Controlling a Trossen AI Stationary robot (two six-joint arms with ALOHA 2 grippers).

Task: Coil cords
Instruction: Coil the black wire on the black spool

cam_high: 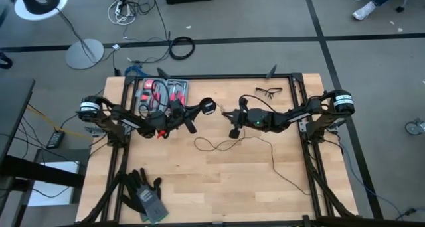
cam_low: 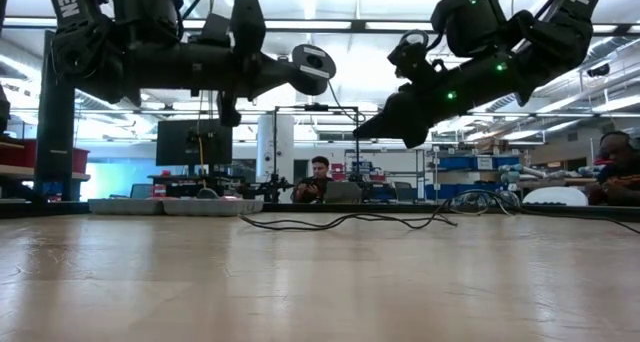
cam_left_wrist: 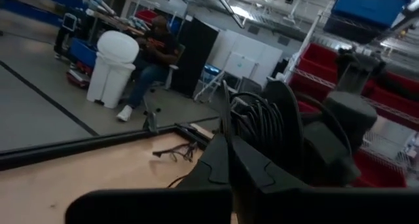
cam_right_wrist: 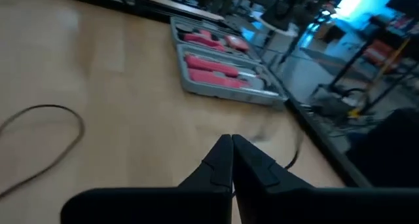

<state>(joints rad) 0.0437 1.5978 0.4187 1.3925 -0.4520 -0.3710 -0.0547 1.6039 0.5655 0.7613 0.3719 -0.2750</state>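
The right gripper (cam_high: 224, 112) hangs just above mid-frame in the high view, its fingers (cam_right_wrist: 230, 160) pressed together with the thin black cord (cam_high: 255, 143) running from their tips; whether they actually pinch it cannot be told. The left gripper (cam_high: 199, 108) faces it from the left, fingers closed, and holds up the cord's round black puck (cam_high: 207, 106), which shows in the low view at upper centre (cam_low: 312, 62). From there the cord loops across the middle of the wooden table (cam_high: 219, 187) and trails toward the lower right. White lettering on the arms in the low view is only partly legible. A grey tool case (cam_high: 159, 94) with red tools sits upper left, eyeglasses (cam_high: 269, 91) upper right, black gloves (cam_high: 145, 194) lower left.
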